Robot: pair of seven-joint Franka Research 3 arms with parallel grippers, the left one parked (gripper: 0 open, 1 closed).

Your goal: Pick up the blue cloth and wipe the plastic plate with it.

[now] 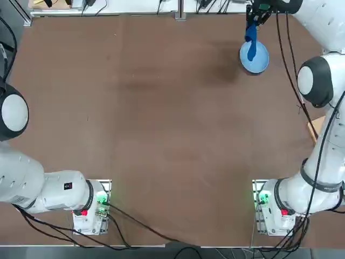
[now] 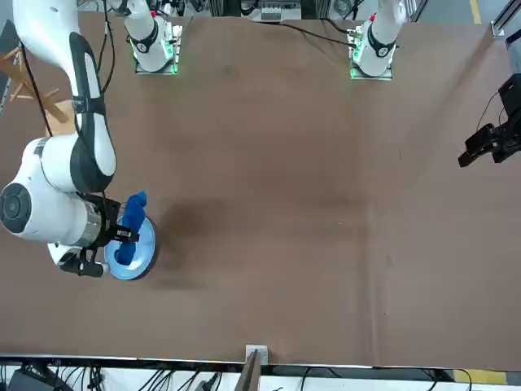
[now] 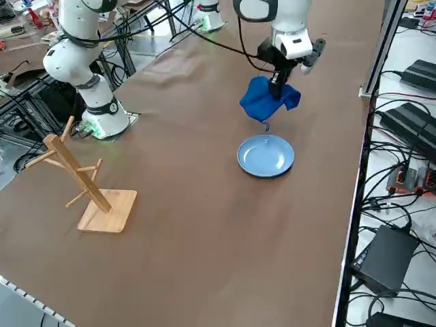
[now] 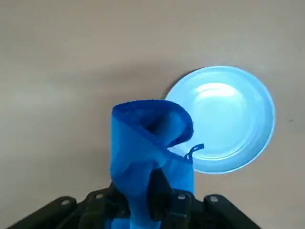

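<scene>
The blue cloth [image 3: 267,99] hangs bunched from my right gripper [image 3: 276,84], which is shut on its top and holds it in the air above the table. Below it and a little to one side lies the light blue plastic plate [image 3: 266,155], flat on the brown table near the far right corner. In the wrist view the blue cloth [image 4: 145,148] droops from the right gripper [image 4: 155,202] and overlaps the edge of the plastic plate [image 4: 228,119]. From overhead the blue cloth [image 1: 251,40] covers part of the plastic plate [image 1: 257,60]. From the front, the blue cloth [image 2: 130,216] dangles over the plastic plate [image 2: 138,254].
A wooden peg rack [image 3: 82,180] stands on its square base at the table's right edge, near the right arm's base [image 3: 105,112]. The table's far edge [image 1: 178,15] lies just beyond the plate. Cables and power boxes [image 3: 395,191] lie off the table.
</scene>
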